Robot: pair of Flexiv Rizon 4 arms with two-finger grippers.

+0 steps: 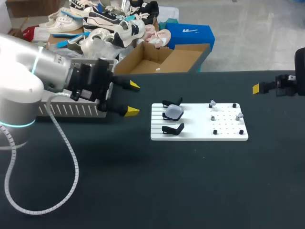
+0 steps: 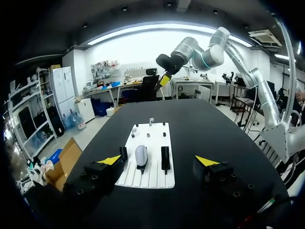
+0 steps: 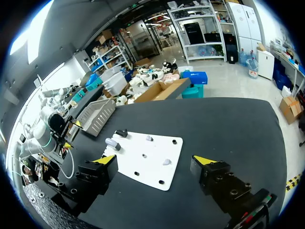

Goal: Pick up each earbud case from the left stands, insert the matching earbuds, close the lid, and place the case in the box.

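The left arm lies level above the table, its left gripper (image 1: pixel 132 98) spread wide and empty, the grey earbud case (image 1: pixel 173 112) just ahead of its tips between two black stands (image 1: pixel 172 129) on the white board (image 1: pixel 228 135), while the right gripper (image 3: pixel 156 160), likewise wide open and empty, hangs well apart from the case.

1 case (image 1: pixel 173 112), 2 empty blk stands (image 1: pixel 172 102) (image 1: pixel 173 129), 2 earbuds (image 1: pixel 212 103) (image 1: pixel 239 115), 1 wht board (image 1: pixel 190 134), 1 basket (image 1: pixel 71 110).

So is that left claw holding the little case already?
No, the left gripper is open and empty; the earbud case sits on the white board.
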